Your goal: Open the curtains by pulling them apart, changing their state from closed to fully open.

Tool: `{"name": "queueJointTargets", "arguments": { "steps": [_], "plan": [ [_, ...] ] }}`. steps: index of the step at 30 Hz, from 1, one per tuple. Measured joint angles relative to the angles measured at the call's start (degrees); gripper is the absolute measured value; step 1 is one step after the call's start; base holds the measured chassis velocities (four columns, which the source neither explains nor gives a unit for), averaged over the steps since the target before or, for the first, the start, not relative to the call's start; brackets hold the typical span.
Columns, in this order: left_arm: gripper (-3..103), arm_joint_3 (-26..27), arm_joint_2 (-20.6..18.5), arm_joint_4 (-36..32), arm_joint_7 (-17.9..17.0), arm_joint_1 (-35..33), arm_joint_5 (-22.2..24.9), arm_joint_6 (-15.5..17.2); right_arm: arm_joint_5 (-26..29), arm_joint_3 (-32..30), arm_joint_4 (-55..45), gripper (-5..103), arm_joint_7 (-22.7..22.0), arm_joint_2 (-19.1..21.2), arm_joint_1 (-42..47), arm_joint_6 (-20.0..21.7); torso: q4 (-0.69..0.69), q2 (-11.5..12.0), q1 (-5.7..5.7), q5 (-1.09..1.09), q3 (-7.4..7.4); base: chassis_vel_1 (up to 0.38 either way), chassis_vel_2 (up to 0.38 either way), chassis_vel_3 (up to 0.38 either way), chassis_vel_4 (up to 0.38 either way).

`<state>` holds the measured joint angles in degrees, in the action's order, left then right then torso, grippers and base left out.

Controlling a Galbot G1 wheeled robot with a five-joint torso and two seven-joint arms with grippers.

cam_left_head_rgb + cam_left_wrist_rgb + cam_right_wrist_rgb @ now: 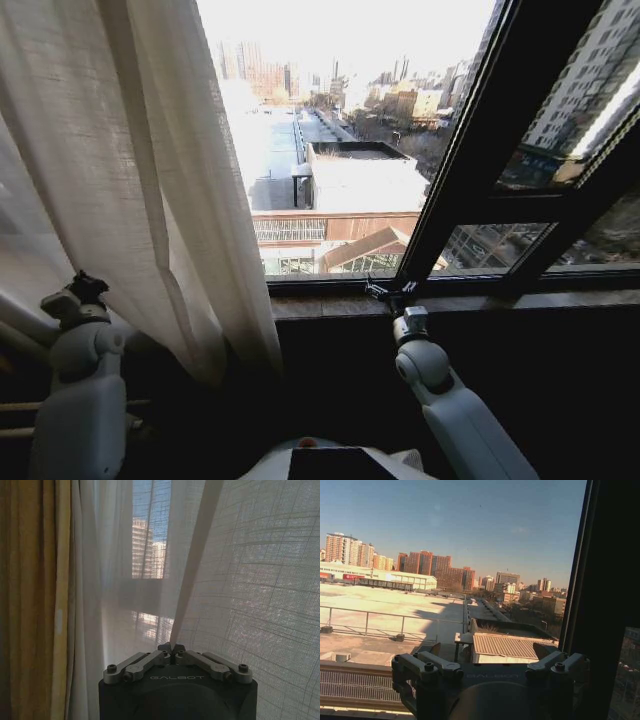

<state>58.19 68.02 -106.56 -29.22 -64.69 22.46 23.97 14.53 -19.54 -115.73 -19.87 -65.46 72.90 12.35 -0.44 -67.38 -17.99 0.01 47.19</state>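
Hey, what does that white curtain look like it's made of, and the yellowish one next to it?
The white curtain looks like thin, loosely woven sheer fabric: the weave shows and buildings show through it. The yellow curtain looks like heavier opaque cloth; nothing shows through. Left gripper pinches the sheer's edge fold.

"GALBOT" reads in pale capitals across the dark housing of the left gripper (171,647), just under its linkage bars, right in front of the sheer curtain (250,580). The same word sits on the housing of the right gripper (490,672), between its two finger mounts, fainter here but still legible as "GALBOT". Out through the glass, a long low building (375,575) carries a red sign at its far end; its characters are too small to make out. No other lettering or numbers can be read.
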Motion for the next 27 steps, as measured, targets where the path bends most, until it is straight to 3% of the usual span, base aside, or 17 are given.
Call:
{"name": "queueJointTargets", "arguments": {
  "steps": [2,4,5,6,8,9,10,13,16,18,19,23,27],
  "plan": [
    [0,0.3,-0.3,-0.1,1.6,-0.3,-0.3,0.1,0.0,0.0,0.1,100,0.0,0.0,0.0,0.0,0.01,0.0,0.00,0.00,0.00,0.000,0.000,0.000,0.000],
    [5,0.3,-0.5,-1.9,7.8,-1.9,-0.4,-0.1,0.0,0.1,0.3,100,0.0,-0.1,-0.1,-0.1,0.01,0.0,0.00,-0.03,0.00,0.000,0.000,0.000,0.000],
    [5,0.3,-0.5,-1.9,7.8,-1.9,-0.4,-0.1,0.0,0.1,0.3,100,0.0,-0.1,-0.1,-0.1,0.01,0.0,0.00,-0.03,0.00,0.000,0.000,0.000,0.000],
    [5,0.3,-0.2,-2.9,10.8,-2.8,-0.4,-0.4,0.0,0.2,0.4,100,0.0,-0.2,-0.2,-0.1,0.01,0.0,0.00,0.00,0.00,0.000,0.000,0.000,0.000],
    [16,-0.1,0.7,-5.2,17.7,-5.2,-0.4,-1.0,0.0,0.3,0.4,100,0.0,-0.3,-0.3,-0.1,0.01,0.0,0.00,0.00,0.00,0.000,0.000,0.000,0.000],
    [22,-0.7,1.8,-7.2,23.1,-7.2,-0.4,-1.3,0.0,0.2,0.5,100,0.1,-0.3,-0.3,-0.1,0.02,0.0,0.00,0.00,0.00,0.000,0.000,0.000,0.000],
    [22,-0.7,1.8,-7.2,23.1,-7.2,-0.4,-1.3,0.0,0.2,0.5,100,0.1,-0.3,-0.3,-0.1,0.02,0.0,0.00,0.00,0.00,0.000,0.000,0.000,0.000],
    [38,-3.4,3.7,-9.7,26.9,-9.0,-0.6,-2.0,0.0,0.1,0.8,100,0.0,-0.1,-0.3,-0.3,0.00,0.0,0.00,0.00,0.00,0.000,0.000,0.000,0.000],
    [43,-5.3,5.1,-11.2,28.8,-9.3,-0.5,-2.2,0.1,0.1,0.8,100,0.1,-0.1,-0.3,-0.3,0.00,0.0,0.00,0.00,0.00,0.000,0.000,0.000,0.000],
    [54,-7.2,5.9,-12.2,31.7,-9.5,-0.2,-2.5,1.0,0.1,0.4,100,0.1,-0.1,-0.4,0.2,0.00,0.0,0.00,0.01,0.00,0.000,0.000,0.000,0.000],
    [54,-7.2,5.9,-12.2,31.7,-9.5,-0.2,-2.5,1.0,0.1,0.4,100,0.1,-0.1,-0.4,0.2,0.00,0.0,0.00,0.01,0.00,0.000,0.000,0.000,0.000],
    [71,-9.4,5.8,-13.2,36.0,-10.5,0.5,-2.8,2.3,0.1,0.1,100,0.3,0.4,-1.2,1.2,-0.01,0.0,0.00,0.01,0.00,0.000,0.000,0.000,0.000],
    [86,-9.7,5.3,-12.9,36.8,-10.8,0.5,-3.1,2.5,0.1,0.5,100,1.1,0.6,-1.8,1.3,0.01,0.0,0.00,0.01,0.00,0.000,0.000,0.000,0.000]
  ]
}}
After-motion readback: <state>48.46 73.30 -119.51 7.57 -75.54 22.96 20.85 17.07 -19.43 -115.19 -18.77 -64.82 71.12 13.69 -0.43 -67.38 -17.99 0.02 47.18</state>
